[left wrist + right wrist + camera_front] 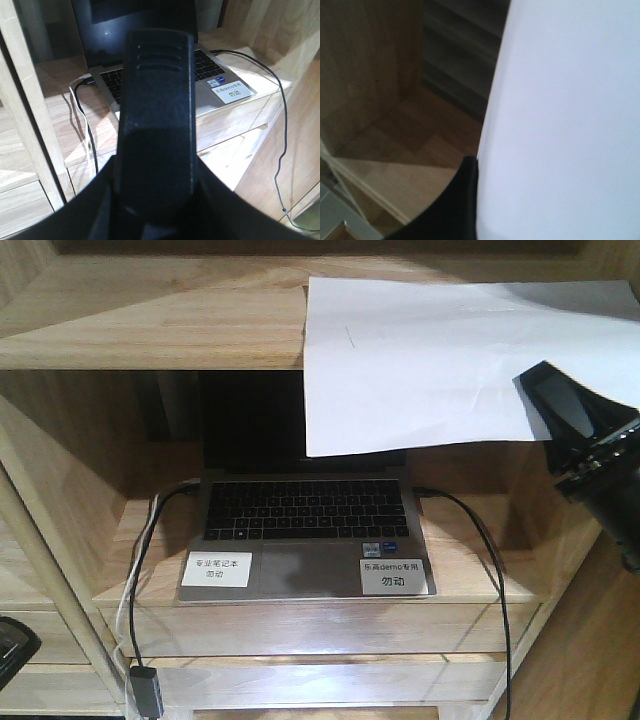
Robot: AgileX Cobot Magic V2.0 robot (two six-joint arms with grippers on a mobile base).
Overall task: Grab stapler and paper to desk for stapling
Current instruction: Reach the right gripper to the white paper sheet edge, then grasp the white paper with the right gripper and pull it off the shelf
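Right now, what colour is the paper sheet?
Plain white; the paper shows best in the exterior front-facing view.

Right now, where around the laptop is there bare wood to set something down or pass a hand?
Most bare: the upper shelf left of the paper. Below, the strip right of the laptop is free except one black cable. Left of the laptop, white and black cables crowd the strip.

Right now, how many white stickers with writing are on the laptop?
2: one sticker at the laptop's front left corner, another at its front right corner. The paper hangs over part of it, so more may be hidden.
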